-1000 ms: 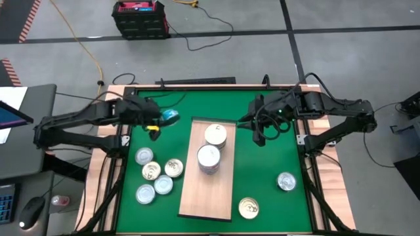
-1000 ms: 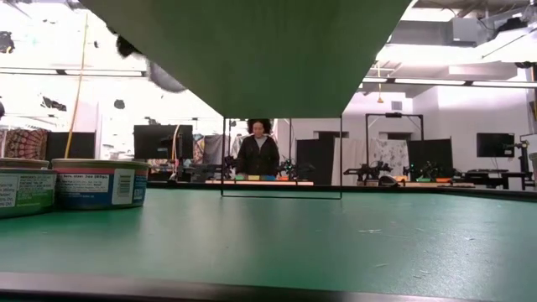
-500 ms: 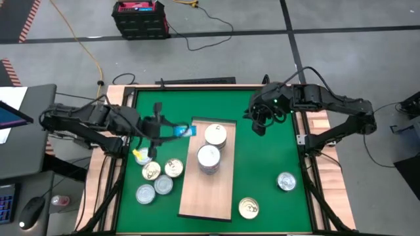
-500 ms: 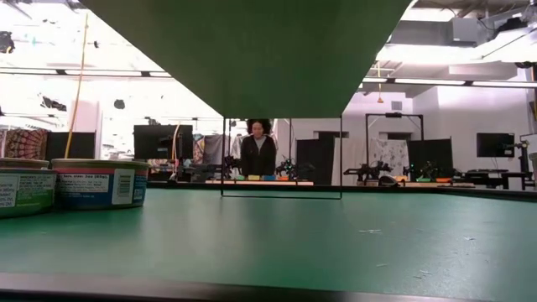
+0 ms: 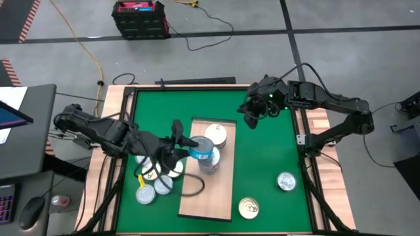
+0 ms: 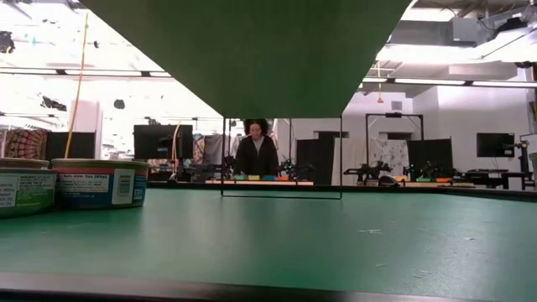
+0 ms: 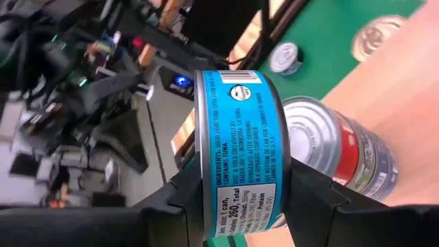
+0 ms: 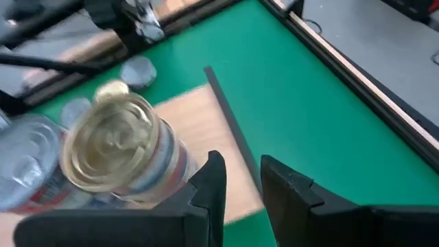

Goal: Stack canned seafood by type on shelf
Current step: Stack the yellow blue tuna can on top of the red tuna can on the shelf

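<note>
My left gripper (image 5: 195,148) is shut on a blue-labelled can (image 5: 205,153) above the shelf (image 5: 216,193), a pale wooden board on the green mat. The can hangs over the silver-topped stack (image 5: 210,164). A gold-topped stack (image 5: 215,134) stands beyond it on the shelf. Several loose cans (image 5: 157,180) rest on the mat left of the shelf. A silver can (image 5: 286,181) and a gold one (image 5: 248,208) rest to its right. My right gripper (image 5: 252,118) hovers near the shelf's far right corner, its fingers slightly open and holding nothing. My left gripper pinches the blue-labelled can (image 7: 240,137) between its two fingers (image 7: 186,200), one on each flat end. The fingers reach level from the table's left. The can is roughly upright, lifted clear, with its label wall (image 7: 236,199) facing the wrist camera, beside the silver-topped stack (image 7: 350,151).
The raised wooden table rim (image 5: 315,124) frames the mat. Bare mat (image 5: 269,157) lies right of the shelf. The low view shows two cans (image 6: 99,184) at its left and a person (image 6: 256,153) far behind the table. The right wrist view shows the gold-topped stack (image 8: 123,151) close by.
My left gripper has carried the blue-labelled can from the mat's far left corner toward the right and near side, to above the silver-topped stack. My right gripper has drawn back a little toward the far edge.
</note>
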